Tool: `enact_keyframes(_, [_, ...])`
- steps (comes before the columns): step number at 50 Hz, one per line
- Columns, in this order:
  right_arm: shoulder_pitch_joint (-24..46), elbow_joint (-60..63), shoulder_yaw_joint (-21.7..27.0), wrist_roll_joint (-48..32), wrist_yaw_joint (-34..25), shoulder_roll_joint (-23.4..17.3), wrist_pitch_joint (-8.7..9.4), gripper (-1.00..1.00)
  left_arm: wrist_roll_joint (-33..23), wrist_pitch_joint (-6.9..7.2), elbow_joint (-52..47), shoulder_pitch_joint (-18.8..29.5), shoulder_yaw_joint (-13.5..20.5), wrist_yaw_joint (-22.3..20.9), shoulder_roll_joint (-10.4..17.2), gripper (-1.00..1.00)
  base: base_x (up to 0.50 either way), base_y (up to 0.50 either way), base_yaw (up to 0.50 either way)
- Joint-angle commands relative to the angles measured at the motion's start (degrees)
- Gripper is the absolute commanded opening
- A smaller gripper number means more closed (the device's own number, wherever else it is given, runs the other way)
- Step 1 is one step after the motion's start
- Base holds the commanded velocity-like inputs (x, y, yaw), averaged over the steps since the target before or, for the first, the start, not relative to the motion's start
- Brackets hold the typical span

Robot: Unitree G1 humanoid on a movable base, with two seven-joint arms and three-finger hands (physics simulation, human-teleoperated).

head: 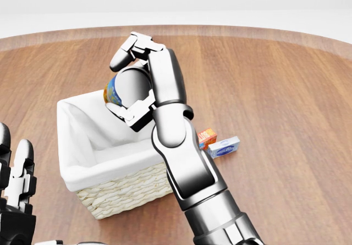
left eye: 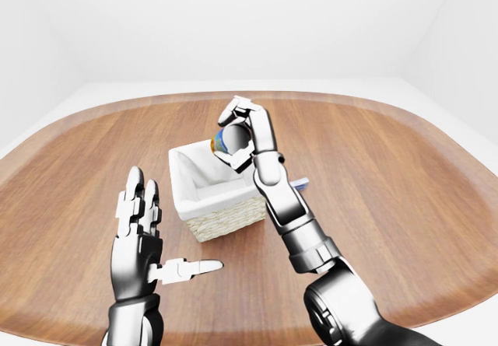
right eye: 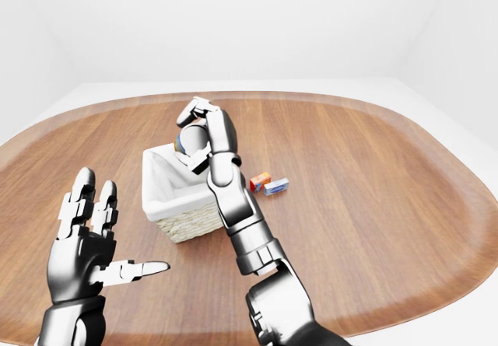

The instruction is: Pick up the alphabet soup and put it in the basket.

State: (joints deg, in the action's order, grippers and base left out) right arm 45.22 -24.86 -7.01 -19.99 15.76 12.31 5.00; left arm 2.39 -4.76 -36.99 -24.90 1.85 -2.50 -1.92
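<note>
While the black-and-white right hand (head: 135, 85) grips the blue-and-yellow alphabet soup can (head: 113, 91) above the white-lined woven wicker basket (head: 124, 184), it should lower the can inside before releasing. The left hand (left eye: 140, 241) hangs spread, holding nothing.

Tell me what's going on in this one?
The robot's right hand has its fingers closed round the soup can and holds it tipped over the white-lined wicker basket, not yet let go. The left hand hangs open and empty beside the basket. Two small boxes lie on the wooden table to the basket's right in the head view.
</note>
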Motion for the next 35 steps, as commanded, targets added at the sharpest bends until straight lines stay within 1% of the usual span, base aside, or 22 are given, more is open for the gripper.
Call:
enact_keyframes(1, [1.5,-4.2,-0.9,-2.1,2.5,2.5,0.0,-1.0,0.3,0.37,-0.2,0.1,0.2,-0.3,-0.1,1.0,0.0,0.0,0.0])
enact_keyframes(3, [1.5,-4.3,-0.9,-2.2,2.5,2.6,0.0,-1.0,0.3,0.37,-0.2,0.1,0.2,-0.3,-0.1,1.0,0.0,0.0,0.0])
enact_keyframes(5, [2.8,-9.2,-0.9,-2.8,4.0,3.0,0.0,-1.0,0.3,0.52,-0.3,0.2,0.2,-0.4,-0.1,1.0,0.0,0.0,0.0])
enact_keyframes(8, [3.3,-11.7,-0.6,-3.0,4.6,3.2,0.0,-1.0,0.3,0.52,-0.5,0.0,0.1,-0.4,-0.1,1.0,0.0,0.0,0.0])
enact_keyframes(10, [4.6,-16.4,0.0,-2.7,5.9,3.4,0.0,-1.0,0.3,0.58,-0.7,-0.1,0.1,-0.3,-0.2,1.0,0.0,0.0,0.0])
enact_keyframes(13, [5.4,-18.5,0.1,-2.8,6.6,3.6,0.0,-1.0,0.4,0.52,-0.6,-0.1,0.1,-0.4,-0.1,1.0,0.0,0.0,0.0])
enact_keyframes(20, [6.7,-21.6,0.1,-3.3,7.8,4.0,0.0,-1.0,0.5,0.59,-0.8,-0.3,0.0,-0.5,-0.1,1.0,0.0,0.0,0.0])
enact_keyframes(23, [7.1,-22.6,0.2,-3.4,8.1,4.2,0.0,-1.0,0.5,0.37,-1.1,-0.7,-0.1,-0.6,-0.1,1.0,0.0,0.0,0.0])
enact_keyframes(26, [7.7,-23.8,0.4,-3.4,8.6,4.3,-0.4,-1.0,0.6,0.49,-0.9,-0.4,0.0,-0.6,0.0,1.0,0.0,0.0,0.0])
enact_keyframes(32, [7.6,-23.4,0.0,-4.2,8.9,4.7,0.0,-1.0,0.8,0.47,-1.0,-0.6,0.1,-0.9,-0.1,1.0,0.0,0.0,0.0])
enact_keyframes(35, [7.1,-23.3,-0.4,-5.0,9.4,5.0,-0.26,-1.0,1.0,0.51,-1.1,-0.6,0.2,-0.9,-0.1,1.0,0.0,0.0,0.0])
